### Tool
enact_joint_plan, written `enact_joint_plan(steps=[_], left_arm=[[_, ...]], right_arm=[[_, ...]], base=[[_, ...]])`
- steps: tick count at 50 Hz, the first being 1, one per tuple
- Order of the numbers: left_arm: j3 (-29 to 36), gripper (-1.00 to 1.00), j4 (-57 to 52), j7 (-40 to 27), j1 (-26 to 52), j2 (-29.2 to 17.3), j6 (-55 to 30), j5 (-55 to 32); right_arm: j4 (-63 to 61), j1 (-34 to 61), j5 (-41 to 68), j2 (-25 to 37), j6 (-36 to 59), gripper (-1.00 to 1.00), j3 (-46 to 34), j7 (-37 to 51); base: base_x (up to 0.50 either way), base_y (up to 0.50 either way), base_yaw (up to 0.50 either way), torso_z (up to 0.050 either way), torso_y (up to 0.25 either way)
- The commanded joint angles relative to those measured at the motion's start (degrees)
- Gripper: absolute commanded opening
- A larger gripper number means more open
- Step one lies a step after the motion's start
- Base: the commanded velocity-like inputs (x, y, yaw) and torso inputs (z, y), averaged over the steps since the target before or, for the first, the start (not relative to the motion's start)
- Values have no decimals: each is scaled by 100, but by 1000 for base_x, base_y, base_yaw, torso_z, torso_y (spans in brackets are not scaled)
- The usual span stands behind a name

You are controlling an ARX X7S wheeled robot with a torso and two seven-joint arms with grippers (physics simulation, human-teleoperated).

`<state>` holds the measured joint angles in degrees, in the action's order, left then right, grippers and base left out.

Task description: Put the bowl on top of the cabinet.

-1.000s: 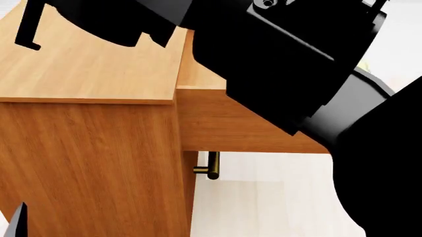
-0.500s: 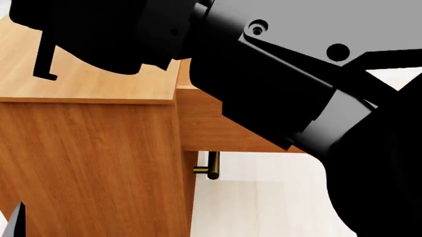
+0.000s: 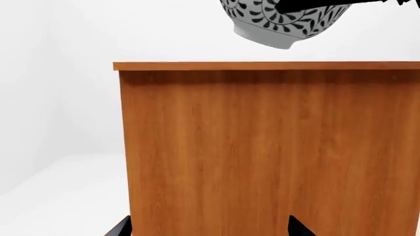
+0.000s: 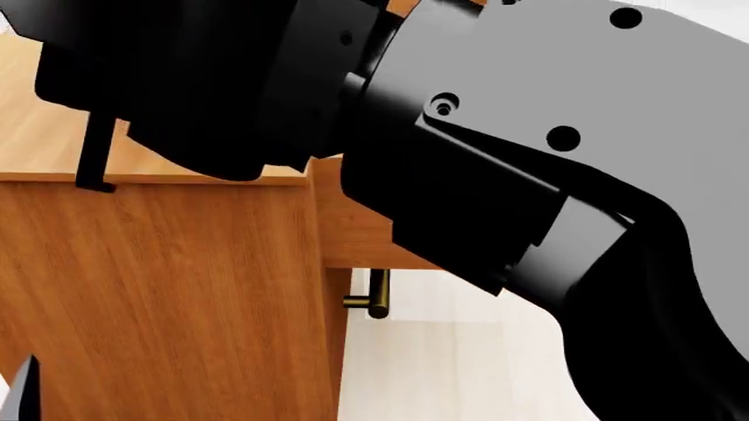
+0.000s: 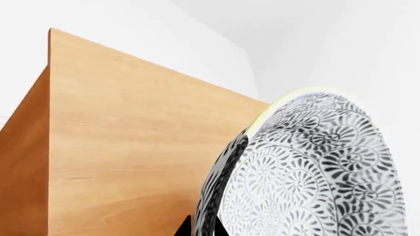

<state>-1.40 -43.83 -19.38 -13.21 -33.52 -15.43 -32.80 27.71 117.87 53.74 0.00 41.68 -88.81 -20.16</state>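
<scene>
The bowl (image 3: 282,22), white with a dense dark leaf pattern, hangs tilted just above the flat top of the orange-brown cabinet (image 3: 262,147). A black finger (image 3: 308,6) lies across its side. In the right wrist view the bowl (image 5: 315,172) fills the near side, over the cabinet top (image 5: 131,137). My right gripper (image 5: 203,228) is shut on its rim. In the head view my right arm hides the bowl; one right finger (image 4: 94,153) hangs by the edge of the cabinet (image 4: 153,289). My left gripper (image 3: 208,230) is open, low, facing the cabinet's side.
A brass bar handle (image 4: 372,298) sticks out from the cabinet's front below the pulled-out drawer. Pale floor (image 4: 468,368) lies beside the cabinet, with white walls behind. My right arm (image 4: 492,175) blocks most of the head view.
My right arm has swung lower and closer in the head view and covers more of the cabinet top. Its visible finger has dropped toward the top's near edge.
</scene>
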Motion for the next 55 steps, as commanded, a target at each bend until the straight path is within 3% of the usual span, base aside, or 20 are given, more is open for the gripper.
enact_joint_plan(steps=[1, 49, 50, 55], left_arm=[[-104, 100, -3, -5, -14, -33, 26, -116], [-56, 100, 18, -45, -30, -72, 75, -37], [-50, 100, 19, -39, -32, -74, 80, -33], [-52, 100, 25, -36, -33, -81, 87, -36]], right_arm=[[-87, -87, 7, 0, -178, -100, 33, 55], [-225, -234, -315, 0, -147, -100, 26, -39], [-230, -205, -267, 0, -143, 100, 27, -56], [-220, -136, -251, 0, -112, 100, 24, -21]], base=[[0, 0, 0, 0, 0], [0, 0, 0, 0, 0], [0, 0, 0, 0, 0], [0, 0, 0, 0, 0]])
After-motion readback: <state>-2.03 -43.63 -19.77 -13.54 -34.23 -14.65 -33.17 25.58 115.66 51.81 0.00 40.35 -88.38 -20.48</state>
